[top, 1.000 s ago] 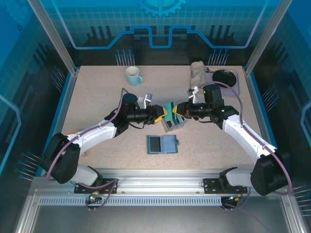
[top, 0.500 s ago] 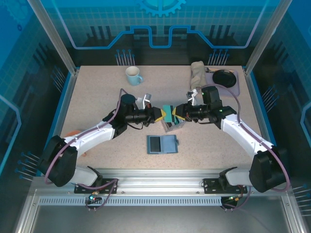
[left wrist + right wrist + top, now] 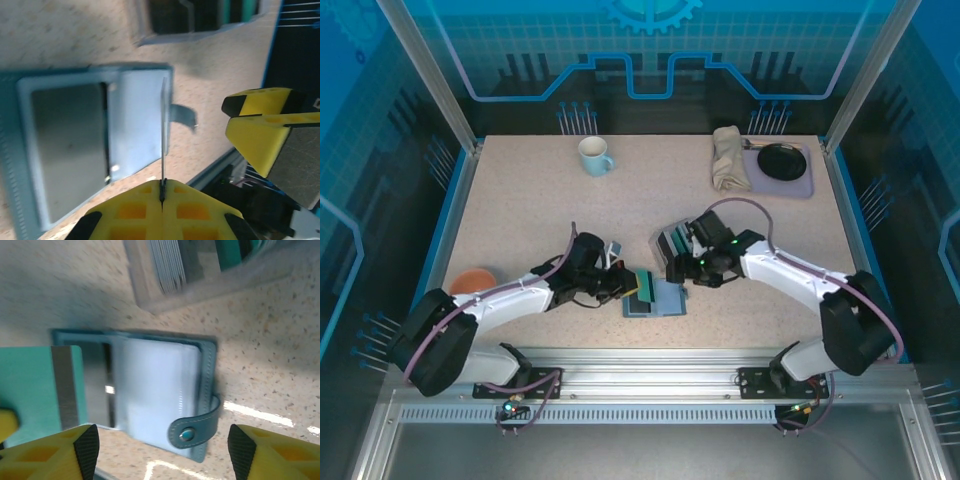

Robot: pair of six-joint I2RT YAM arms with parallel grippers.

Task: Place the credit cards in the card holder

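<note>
Near edge of the speckled beige table (image 3: 520, 210): small blue-teal, leather-like folding card holder (image 3: 665, 297) lies open and flat, snap tab (image 3: 192, 432) on its right side.

Left gripper (image 3: 623, 285), yellow fingers, is clamped on a thin teal-green plastic card (image 3: 45, 385) with a grey stripe. From the left wrist, the card (image 3: 163, 135) shows edge-on, pinched between closed fingertips (image 3: 145, 192). The card hangs over the left half of the card holder (image 3: 95, 155); whether it touches a slot I cannot tell.

Right gripper (image 3: 678, 268) hovers just beyond the card holder (image 3: 155, 390), jaws spread wide, nothing between them.

Just behind it: pale grey tiered card rack (image 3: 672, 243) with more cards, teal and dark, standing in it.

Left side: a round orange object (image 3: 472, 281).

Far edge: pale blue ceramic mug (image 3: 593, 155) at left; folded beige cloth (image 3: 728, 158) beside a purple tray (image 3: 805, 185) carrying a black dish (image 3: 782, 160).
</note>
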